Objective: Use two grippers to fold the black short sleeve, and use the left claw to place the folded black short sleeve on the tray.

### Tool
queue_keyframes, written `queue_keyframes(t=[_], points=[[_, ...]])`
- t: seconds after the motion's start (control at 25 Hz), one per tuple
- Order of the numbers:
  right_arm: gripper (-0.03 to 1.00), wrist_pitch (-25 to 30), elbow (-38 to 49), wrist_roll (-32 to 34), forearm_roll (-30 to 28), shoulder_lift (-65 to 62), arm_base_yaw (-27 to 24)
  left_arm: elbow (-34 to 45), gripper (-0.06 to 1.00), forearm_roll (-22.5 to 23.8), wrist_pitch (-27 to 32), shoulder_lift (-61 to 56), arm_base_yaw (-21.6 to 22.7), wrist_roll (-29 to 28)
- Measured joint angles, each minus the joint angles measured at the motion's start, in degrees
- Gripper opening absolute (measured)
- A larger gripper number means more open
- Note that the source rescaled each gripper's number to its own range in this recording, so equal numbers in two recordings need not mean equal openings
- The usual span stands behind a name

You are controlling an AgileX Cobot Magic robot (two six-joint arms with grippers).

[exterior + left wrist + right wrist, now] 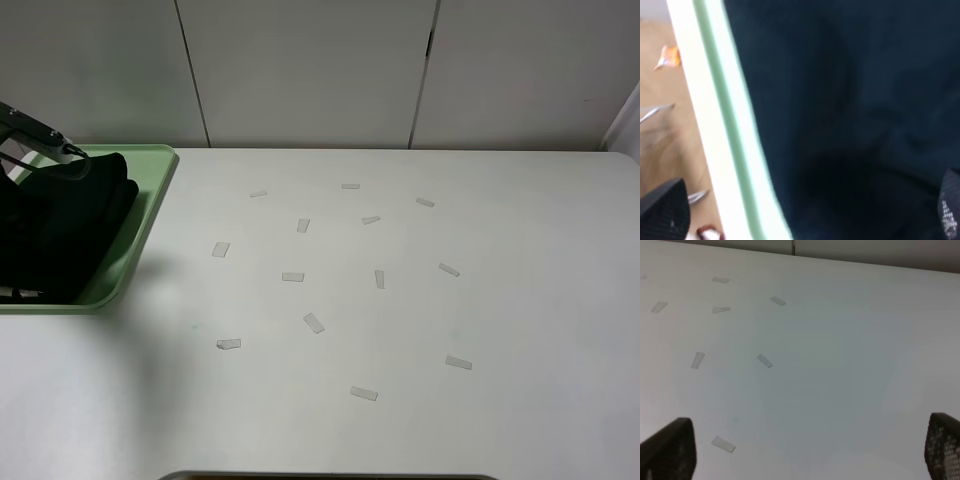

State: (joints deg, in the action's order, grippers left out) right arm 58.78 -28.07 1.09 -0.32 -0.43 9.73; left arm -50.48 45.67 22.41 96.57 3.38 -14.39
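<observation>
Item 1, black short sleeve (60,225): folded into a dark bundle, lay inside the tray (150,215) at the far-left of the table (420,300). Bundle filled most of the tray's visible floor; one hump rose twd the far edge. Left part ran out of the high view, so full outline not seen. No lettering or label visible. In the left wrist view the cloth (850,120) sat right up against the pale-green rim (725,125), w/ no overhang seen there.

Item 2, left gripper (805,220): hung directly over the shirt, fingers spread wide, one tip on each side of the view, nothing pinched betw. them. Only a grey bracket of that arm (35,130) showed in the high view, above the far-left of the tray.

Item 3, right gripper (805,455): fingers (667,452) likewise wide apart, empty, over bare table on the right, well away from the tray. Arm not in the high view.

Item 4, tape bits (292,276): approx. a dozen small pale strips scattered across mid-table, none near the tray.

Status (judgement): fold and placing looked done; release appeared complete.

Risks (judgement):
- Finger could snag loose cloth if the arm dipped, dragging the bundle up or unfolding it; cause: tips still above the fabric.
- Hump by the far edge might slump over the rim; cause: soft cotton, low wall.
- Tray could shift if the arm brushed its rim while clearing.
</observation>
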Motion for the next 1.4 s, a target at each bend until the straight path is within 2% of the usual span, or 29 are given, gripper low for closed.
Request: queue_keyframes(t=[0.08, 0.28, 0.36, 0.44, 0.48, 0.56, 0.68, 0.88, 1.08, 1.12, 1.16, 1.4], points=[[1.0, 0.0, 0.0, 0.0, 0.0, 0.0, 0.0, 0.8, 1.0, 4.4, 1.0, 0.0, 0.5, -4.8], [1.0, 0.0, 0.0, 0.0, 0.0, 0.0, 0.0, 3.1, 1.0, 16.8, 1.7, 0.0, 1.7, -21.8], [1.0, 0.0, 0.0, 0.0, 0.0, 0.0, 0.0, 4.3, 1.0, 20.7, 1.3, 0.0, 1.7, -26.5], [1.0, 0.0, 0.0, 0.0, 0.0, 0.0, 0.0, 5.0, 1.0, 21.8, 0.6, 0.0, 1.7, -27.8], [1.0, 0.0, 0.0, 0.0, 0.0, 0.0, 0.0, 6.4, 1.0, 23.2, -2.7, 0.0, 1.7, -28.7], [1.0, 0.0, 0.0, 0.0, 0.0, 0.0, 0.0, 7.4, 1.0, 23.5, -5.2, 0.0, 1.7, -29.0], [1.0, 0.0, 0.0, 0.0, 0.0, 0.0, 0.0, 7.7, 1.0, 23.1, -5.9, 1.3, 1.7, -29.3], [1.0, 0.0, 0.0, 0.0, 0.0, 0.0, 0.0, 7.8, 1.0, 19.2, -5.4, 5.4, 1.4, -28.6], [1.0, 0.0, 0.0, 0.0, 0.0, 0.0, 0.0, 7.5, 1.0, 14.4, -3.8, 5.8, -0.2, -23.5], [1.0, 0.0, 0.0, 0.0, 0.0, 0.0, 0.0, 7.5, 1.0, 12.2, -2.3, 5.6, -1.1, -19.1], [1.0, 0.0, 0.0, 0.0, 0.0, 0.0, 0.0, 7.5, 1.0, 11.8, -1.6, 5.1, -1.3, -18.2], [1.0, 0.0, 0.0, 0.0, 0.0, 0.0, 0.0, 7.9, 1.0, 10.3, -0.3, 0.3, -1.3, -17.0]])
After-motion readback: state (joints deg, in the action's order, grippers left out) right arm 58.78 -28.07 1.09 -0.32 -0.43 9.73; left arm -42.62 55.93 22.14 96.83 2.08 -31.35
